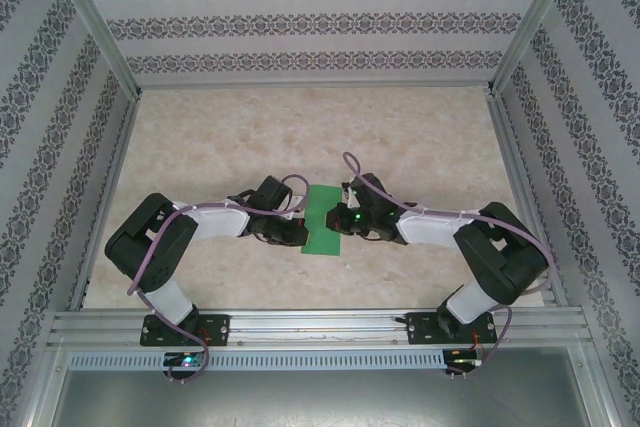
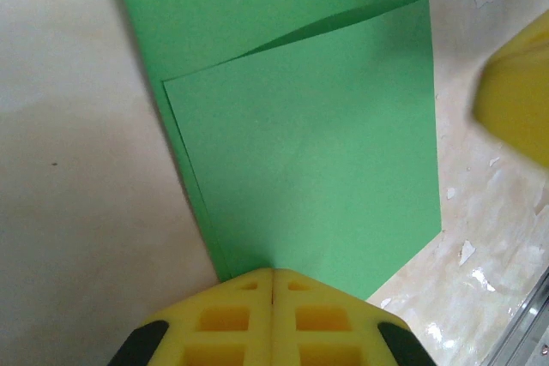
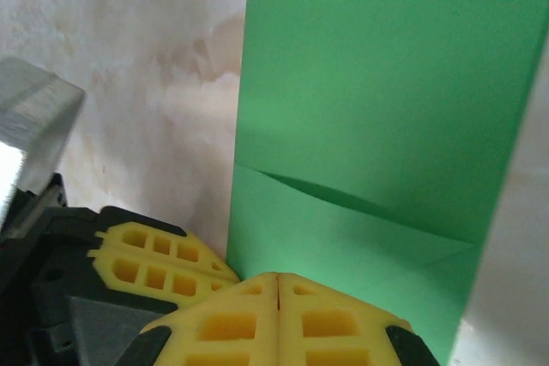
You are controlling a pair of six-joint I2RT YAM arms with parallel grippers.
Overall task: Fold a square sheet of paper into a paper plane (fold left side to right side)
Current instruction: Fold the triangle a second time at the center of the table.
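Green paper, folded over itself, lay on the table. The left gripper and right gripper each had fingers closed tight at its edge.

left arm bent inward | right arm bent inward | left gripper fingers together | right gripper fingers together

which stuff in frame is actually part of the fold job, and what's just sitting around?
Job:
- square sheet of paper, green, already folded over
- left gripper, shut at its edge
- right gripper, shut at the opposite edge

Not the job:
- marbled tabletop
- patterned walls
- aluminium rail
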